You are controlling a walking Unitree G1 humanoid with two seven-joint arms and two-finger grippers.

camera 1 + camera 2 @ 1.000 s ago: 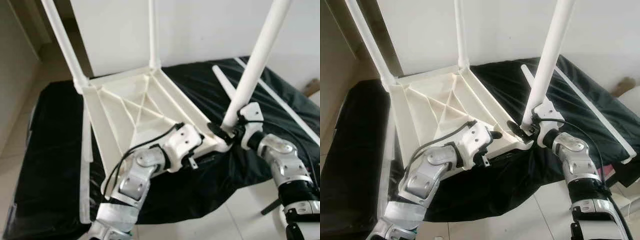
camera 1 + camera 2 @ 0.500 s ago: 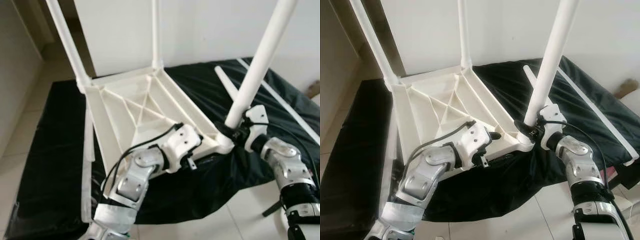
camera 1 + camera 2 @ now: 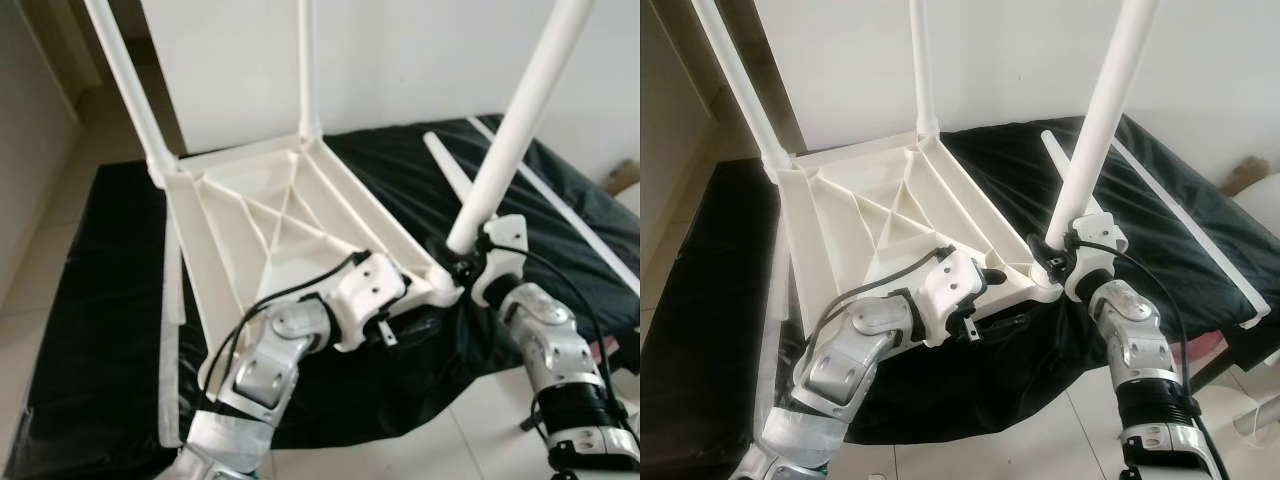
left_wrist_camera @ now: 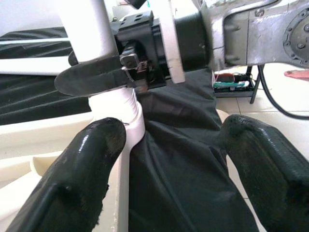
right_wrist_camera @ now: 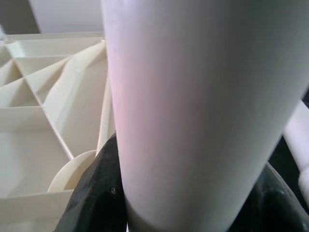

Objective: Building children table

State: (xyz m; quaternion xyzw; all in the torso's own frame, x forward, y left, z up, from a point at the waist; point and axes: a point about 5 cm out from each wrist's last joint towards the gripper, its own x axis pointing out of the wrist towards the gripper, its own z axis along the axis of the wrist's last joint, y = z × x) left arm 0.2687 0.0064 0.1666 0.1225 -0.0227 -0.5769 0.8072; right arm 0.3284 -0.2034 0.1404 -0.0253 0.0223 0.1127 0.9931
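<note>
Gripping the base of a long white plastic table leg (image 3: 1102,120), your right tool (image 3: 1058,258) has its black fingers clamped around the leg just above the near right corner socket of the upturned white plastic children's table (image 3: 265,225). You can see in the right wrist view that the white plastic leg (image 5: 193,111) stands between the two dark fingers (image 5: 99,193), with the round socket and the ribbed cream underside just behind it. The table lies underside up on a black cloth (image 3: 90,300) spread over a work table, tilted so that its far edge sits higher. Two more white legs (image 3: 125,85) already stand upright in the far corners, and a loose white leg (image 3: 447,170) lies on the cloth beyond the right arm. Your left tool (image 4: 169,159) sits at the table's near edge, just beside the same corner; its fingers (image 4: 84,169) are spread wide, one against the white corner rim and the other over the black cloth, holding nothing. A long white strip (image 3: 1185,230) lies along the cloth's right side.
</note>
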